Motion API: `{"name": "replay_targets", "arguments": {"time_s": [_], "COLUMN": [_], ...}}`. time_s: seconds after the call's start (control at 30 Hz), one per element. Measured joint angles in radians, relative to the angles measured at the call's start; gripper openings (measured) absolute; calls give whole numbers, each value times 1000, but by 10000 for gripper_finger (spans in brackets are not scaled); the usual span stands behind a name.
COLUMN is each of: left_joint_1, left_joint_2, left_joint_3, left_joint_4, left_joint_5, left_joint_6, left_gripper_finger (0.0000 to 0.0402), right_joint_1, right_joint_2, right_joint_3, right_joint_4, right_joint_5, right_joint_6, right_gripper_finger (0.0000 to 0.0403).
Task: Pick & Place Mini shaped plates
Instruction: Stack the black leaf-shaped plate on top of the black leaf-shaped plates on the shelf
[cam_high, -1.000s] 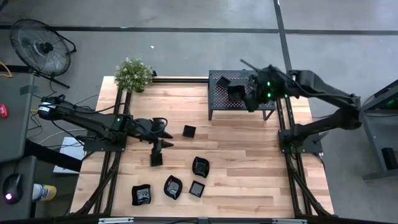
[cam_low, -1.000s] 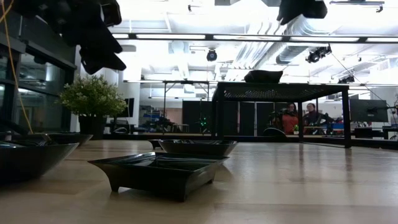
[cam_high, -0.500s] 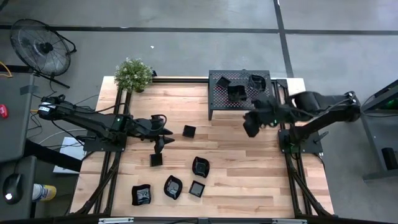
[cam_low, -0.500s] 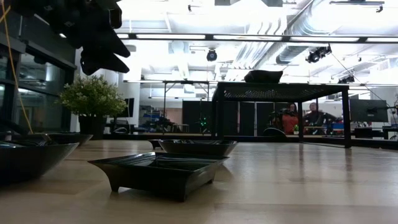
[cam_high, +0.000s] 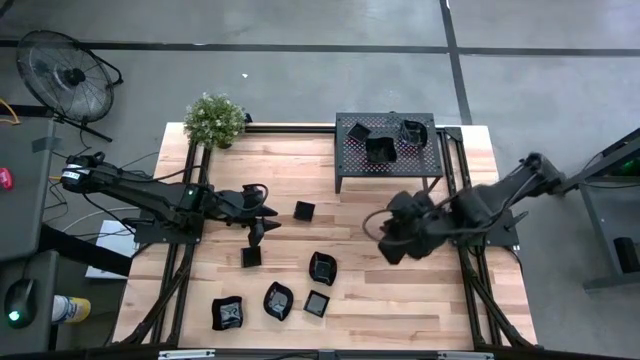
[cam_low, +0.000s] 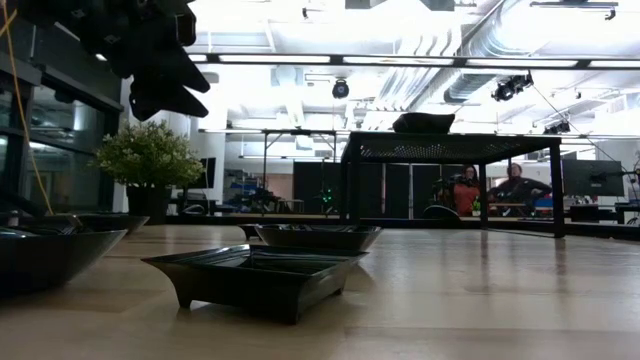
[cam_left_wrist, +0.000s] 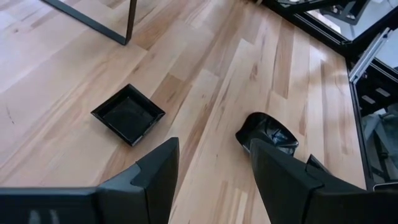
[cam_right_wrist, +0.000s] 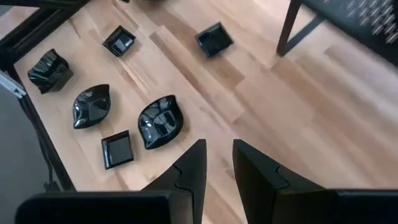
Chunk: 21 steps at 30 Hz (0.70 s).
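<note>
1. so, as i read it, the job is partly done: three mini shaped plates (cam_high: 383, 140) sit on top of the perforated rack (cam_high: 350, 160) at the far side of the tabletop (cam_high: 400, 300).
2. six more plates are still down on the wood: a small square one (cam_high: 304, 211) near the rack, another square one (cam_high: 251, 256) just beside my left arm, a leaf-shaped one (cam_high: 322, 268) mid-table, and a near-edge group of a crinkled one (cam_high: 228, 313), a wavy one (cam_high: 278, 301) and a square one (cam_high: 317, 304).
3. my left pincer (cam_high: 262, 215) hovers well above the tabletop between the two square plates. its fingers are spread and grasp nothing; through the left wrist camera i see bare wood between them, with the square plate (cam_left_wrist: 128, 114) and the leaf-shaped plate (cam_left_wrist: 267, 132) ahead.
4. my right pincer (cam_high: 385, 232) is over open wood in front of the rack, arm folded low and pointed toward the loose plates. its fingers stand a narrow gap apart and hold nothing, as the right wrist camera shows floorless wood between them and the leaf-shaped plate (cam_right_wrist: 160, 121) beyond.
5. from table height i can make out one plate on the rack top (cam_low: 424, 123), though the others up there are probably hidden behind it.
6. my judgement: roughly a third moved, the larger share left.
</note>
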<state>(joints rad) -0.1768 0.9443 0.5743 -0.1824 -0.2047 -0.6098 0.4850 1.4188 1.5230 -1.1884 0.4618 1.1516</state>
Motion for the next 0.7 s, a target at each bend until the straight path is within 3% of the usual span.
{"name": "replay_targets", "arguments": {"time_s": [0.4,0.7], "left_joint_1": [0,0], "left_joint_2": [-3,-105], "left_joint_3": [0,1], "left_joint_4": [-2,-108], "left_joint_5": [126,147], "left_joint_6": [78,169], "left_gripper_finger": [195,195], "right_joint_1": [33,32], "right_joint_2": [228,347], "right_joint_3": [0,0], "right_joint_4": [175,387], "right_joint_5": [-27,-34], "right_joint_6": [233,309], "right_gripper_finger": [74,74]}}
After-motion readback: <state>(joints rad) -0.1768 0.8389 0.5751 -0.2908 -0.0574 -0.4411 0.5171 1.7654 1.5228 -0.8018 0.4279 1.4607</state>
